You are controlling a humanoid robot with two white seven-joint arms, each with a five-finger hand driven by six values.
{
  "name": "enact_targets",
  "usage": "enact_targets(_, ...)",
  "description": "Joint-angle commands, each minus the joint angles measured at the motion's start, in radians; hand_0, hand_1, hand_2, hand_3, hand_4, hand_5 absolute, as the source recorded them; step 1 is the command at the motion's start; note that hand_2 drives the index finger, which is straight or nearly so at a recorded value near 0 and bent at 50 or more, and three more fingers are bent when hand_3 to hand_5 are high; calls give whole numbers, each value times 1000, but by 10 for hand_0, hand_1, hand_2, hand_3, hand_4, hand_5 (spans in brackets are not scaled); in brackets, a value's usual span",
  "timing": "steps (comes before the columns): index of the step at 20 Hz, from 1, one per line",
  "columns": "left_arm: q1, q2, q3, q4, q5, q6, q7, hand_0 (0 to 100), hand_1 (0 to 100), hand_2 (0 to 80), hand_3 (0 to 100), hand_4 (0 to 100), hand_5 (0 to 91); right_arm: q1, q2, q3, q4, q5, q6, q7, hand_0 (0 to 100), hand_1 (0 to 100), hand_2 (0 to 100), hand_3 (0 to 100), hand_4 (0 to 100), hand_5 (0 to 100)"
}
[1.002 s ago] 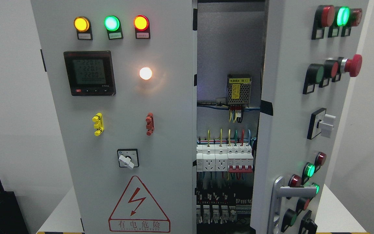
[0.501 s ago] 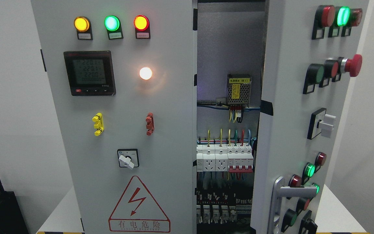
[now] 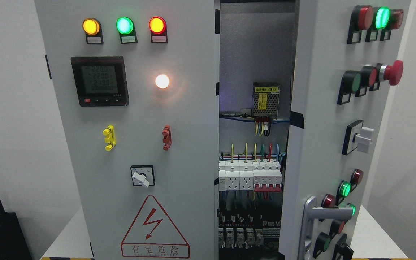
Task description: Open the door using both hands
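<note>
white walls stand behind a grey cabinet [image 3: 128, 144] set on a white counter [image 3: 377, 231]. no robot hand shows in the head view, so i cannot tell whether either is spread or curled. nearest the lower edge is the handle [image 3: 311, 224], low on the right door [image 3: 323, 137], where a grasp would go. that door is swung partly outward, hinged at its right side, and the gap shows breakers [image 3: 249, 177] and wiring inside. the left door [image 3: 132, 108], with its meter [image 3: 99, 81] and lit lamps, sits flush and shut; it looks like the half left to open.
</note>
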Motion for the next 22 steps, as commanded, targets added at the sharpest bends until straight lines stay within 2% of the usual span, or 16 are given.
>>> enact_targets(1, -182, 383, 75, -77, 275, 22, -11, 0, 0, 0, 0, 33, 0, 0, 0, 0, 0, 0, -1, 0, 0, 0, 0, 0, 0, 0)
enact_targets(4, -273, 481, 76, -78, 315, 35, -34, 0, 0, 0, 0, 33, 0, 0, 0, 0, 0, 0, -1, 0, 0, 0, 0, 0, 0, 0)
enact_targets(6, -317, 550, 76, -83, 378, 58, -101, 0, 0, 0, 0, 33, 0, 0, 0, 0, 0, 0, -1, 0, 0, 0, 0, 0, 0, 0)
enact_targets(8, -379, 590, 76, -92, 450, 126, -176, 0, 0, 0, 0, 33, 0, 0, 0, 0, 0, 0, -1, 0, 0, 0, 0, 0, 0, 0)
enact_targets(10, -440, 625, 76, -93, 517, 224, -215, 0, 0, 0, 0, 33, 0, 0, 0, 0, 0, 0, -1, 0, 0, 0, 0, 0, 0, 0)
enact_targets(13, -506, 670, 78, -92, 588, 309, -230, 0, 0, 0, 0, 33, 0, 0, 0, 0, 0, 0, -1, 0, 0, 0, 0, 0, 0, 0)
enact_targets(16, -522, 730, 79, -98, 614, 311, -247, 0, 0, 0, 0, 32, 0, 0, 0, 0, 0, 0, -1, 0, 0, 0, 0, 0, 0, 0)
enact_targets(20, -535, 800, 83, -100, 718, 314, -294, 0, 0, 0, 0, 33, 0, 0, 0, 2, 0, 0, -1, 0, 0, 0, 0, 0, 0, 0)
enact_targets(22, -534, 814, 83, -100, 725, 320, -307, 0, 0, 0, 0, 33, 0, 0, 0, 0, 0, 0, -1, 0, 0, 0, 0, 0, 0, 0)
